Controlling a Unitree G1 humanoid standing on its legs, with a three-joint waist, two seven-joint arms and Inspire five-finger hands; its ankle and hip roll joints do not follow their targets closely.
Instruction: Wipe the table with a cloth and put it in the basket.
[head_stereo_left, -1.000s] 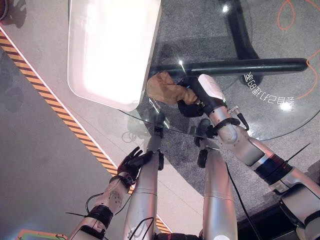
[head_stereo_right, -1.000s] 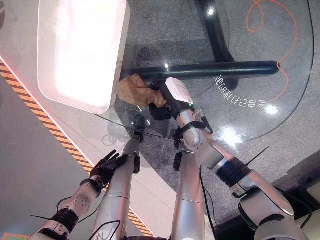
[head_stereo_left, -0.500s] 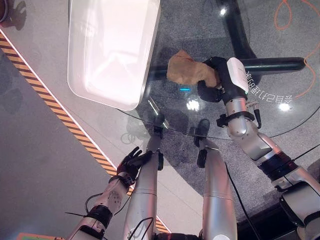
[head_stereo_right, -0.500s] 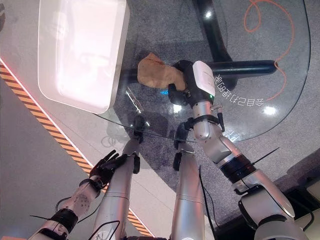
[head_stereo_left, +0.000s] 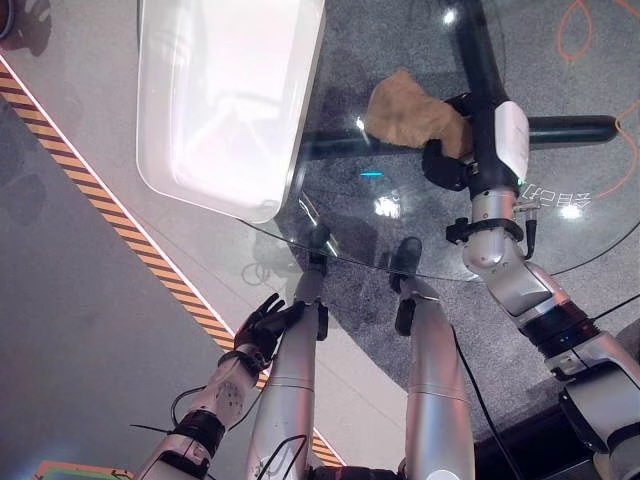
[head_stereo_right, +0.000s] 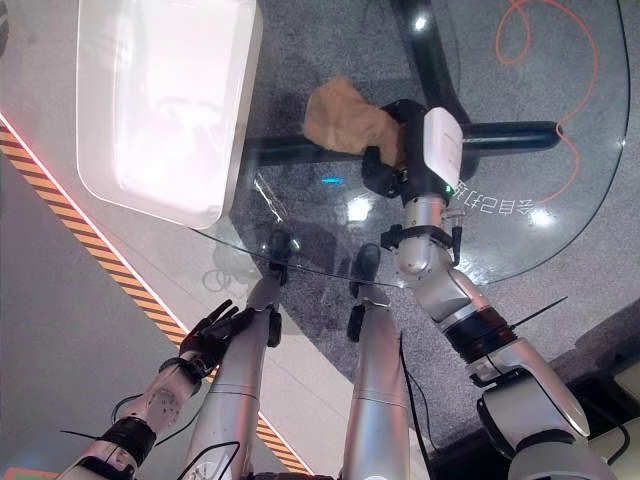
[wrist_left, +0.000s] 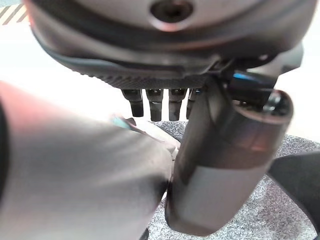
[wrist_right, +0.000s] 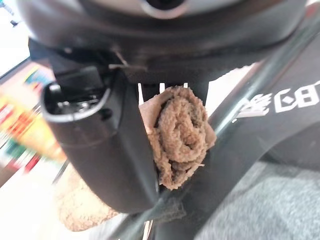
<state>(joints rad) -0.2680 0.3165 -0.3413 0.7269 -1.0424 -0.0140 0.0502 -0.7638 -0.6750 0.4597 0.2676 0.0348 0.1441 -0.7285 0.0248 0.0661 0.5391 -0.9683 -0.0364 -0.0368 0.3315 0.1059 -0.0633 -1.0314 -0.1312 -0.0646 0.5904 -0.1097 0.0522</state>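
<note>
A tan cloth (head_stereo_left: 412, 108) lies bunched on the round glass table (head_stereo_left: 560, 245), and my right hand (head_stereo_left: 452, 152) is shut on its near end. In the right wrist view the cloth (wrist_right: 181, 134) is pinched between the thumb and the fingers. The white basket (head_stereo_left: 228, 95) stands at the table's left side, a short way left of the cloth. My left hand (head_stereo_left: 268, 324) hangs low beside the table's near edge, below the glass, with relaxed fingers (wrist_left: 150, 102) that hold nothing.
Black table legs (head_stereo_left: 480, 65) show through the glass under the cloth. A yellow-and-black striped line (head_stereo_left: 110, 215) runs across the floor at the left. An orange line is printed in loops on the glass table top at the far right.
My right hand has dragged the cloth across the glass, away from the basket's near corner toward the right and farther from me. The left hand has stayed put.
</note>
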